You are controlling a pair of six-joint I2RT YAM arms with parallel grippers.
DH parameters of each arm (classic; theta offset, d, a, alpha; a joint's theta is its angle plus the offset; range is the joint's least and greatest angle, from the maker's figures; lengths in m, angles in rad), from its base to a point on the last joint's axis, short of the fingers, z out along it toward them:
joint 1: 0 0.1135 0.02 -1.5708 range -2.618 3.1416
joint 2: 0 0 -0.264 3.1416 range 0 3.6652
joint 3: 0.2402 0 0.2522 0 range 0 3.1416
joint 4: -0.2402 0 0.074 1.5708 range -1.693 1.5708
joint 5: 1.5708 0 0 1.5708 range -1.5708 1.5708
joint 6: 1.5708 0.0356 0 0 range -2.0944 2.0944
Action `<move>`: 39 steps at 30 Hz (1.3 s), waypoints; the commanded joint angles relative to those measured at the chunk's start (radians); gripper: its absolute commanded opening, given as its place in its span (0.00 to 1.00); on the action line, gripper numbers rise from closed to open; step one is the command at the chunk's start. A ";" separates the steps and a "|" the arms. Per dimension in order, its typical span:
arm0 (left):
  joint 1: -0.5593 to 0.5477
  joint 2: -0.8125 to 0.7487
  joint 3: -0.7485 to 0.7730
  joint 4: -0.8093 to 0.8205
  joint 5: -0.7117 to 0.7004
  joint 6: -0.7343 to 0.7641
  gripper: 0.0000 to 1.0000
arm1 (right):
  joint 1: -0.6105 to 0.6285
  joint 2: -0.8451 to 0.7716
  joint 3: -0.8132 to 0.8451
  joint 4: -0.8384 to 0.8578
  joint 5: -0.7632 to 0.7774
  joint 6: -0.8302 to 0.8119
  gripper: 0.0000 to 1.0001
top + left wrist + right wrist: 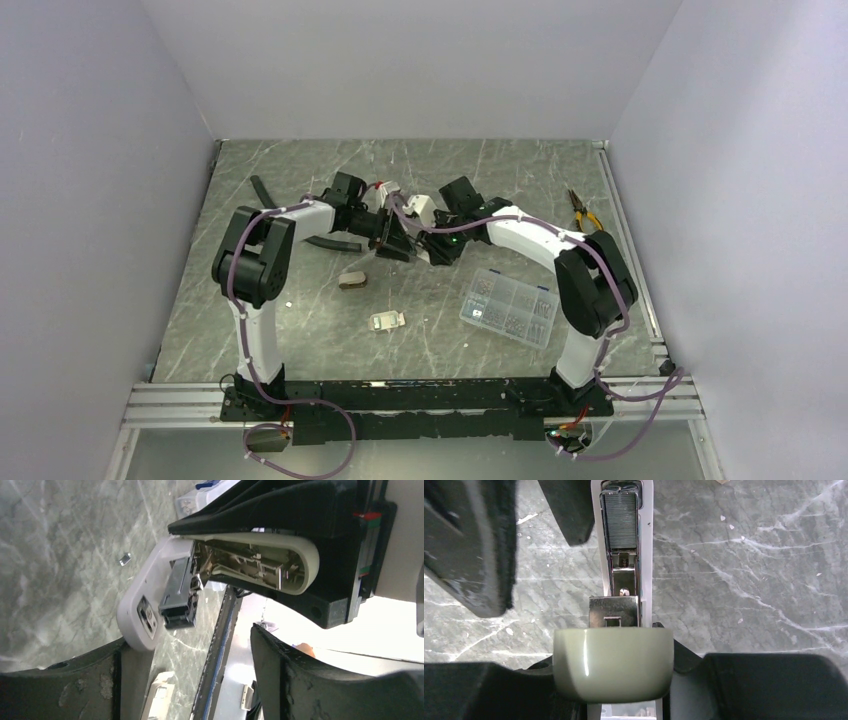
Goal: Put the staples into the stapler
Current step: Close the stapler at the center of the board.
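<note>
The stapler [418,207] is held up above the table's middle, with my right gripper [432,232] shut on its olive-grey top arm [613,665]. The stapler is hinged open. Its silver channel runs away from the right wrist camera, and a strip of staples [623,522] lies in the far end. In the left wrist view the white base [142,607] and the metal channel [180,592] hang below the top arm [280,562]. My left gripper [195,650] is open just beside the stapler, with nothing between its fingers [310,680].
A clear compartment box [510,308] sits at the right front. A small white packet [387,321] and a brownish piece [352,280] lie in front of the arms. Orange-handled pliers [583,212] lie at the far right, and black strips [330,243] at the left.
</note>
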 commanded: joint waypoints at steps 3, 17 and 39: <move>0.052 -0.041 0.025 -0.136 -0.079 0.148 0.84 | -0.003 0.039 0.011 -0.015 0.043 -0.052 0.00; 0.064 -0.068 0.026 -0.248 -0.243 0.241 0.88 | 0.000 0.118 -0.033 -0.064 0.102 -0.159 0.03; 0.146 -0.198 -0.013 -0.322 -0.410 0.263 0.84 | 0.093 0.265 0.253 -0.366 0.296 -0.139 0.01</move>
